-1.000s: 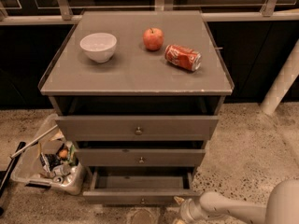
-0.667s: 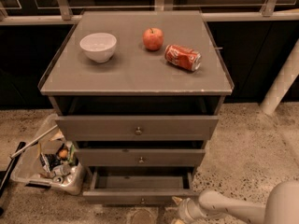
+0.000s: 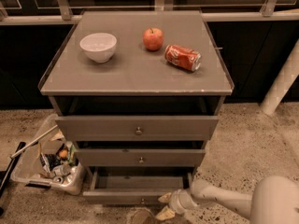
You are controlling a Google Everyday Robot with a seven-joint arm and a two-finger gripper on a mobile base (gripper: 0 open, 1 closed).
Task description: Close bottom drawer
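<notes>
The bottom drawer (image 3: 135, 195) is the lowest of three grey drawers and stands pulled out, with its small round knob (image 3: 142, 200) on the narrow front. My gripper (image 3: 164, 206) is low at the right part of that drawer front, just right of the knob. Its two yellowish fingertips (image 3: 164, 198) are spread apart and hold nothing. I cannot tell whether they touch the front. The pale arm (image 3: 224, 202) comes in from the lower right.
The middle drawer (image 3: 140, 157) and the top drawer (image 3: 138, 127) stand slightly out. On the cabinet top (image 3: 135, 71) are a white bowl (image 3: 98, 46), a red apple (image 3: 153, 38) and a lying red can (image 3: 182, 57). A tray of rubbish (image 3: 49, 164) sits on the floor at left.
My gripper has moved a little to the left, closer to the bottom drawer's front. The drawer looks the same.
</notes>
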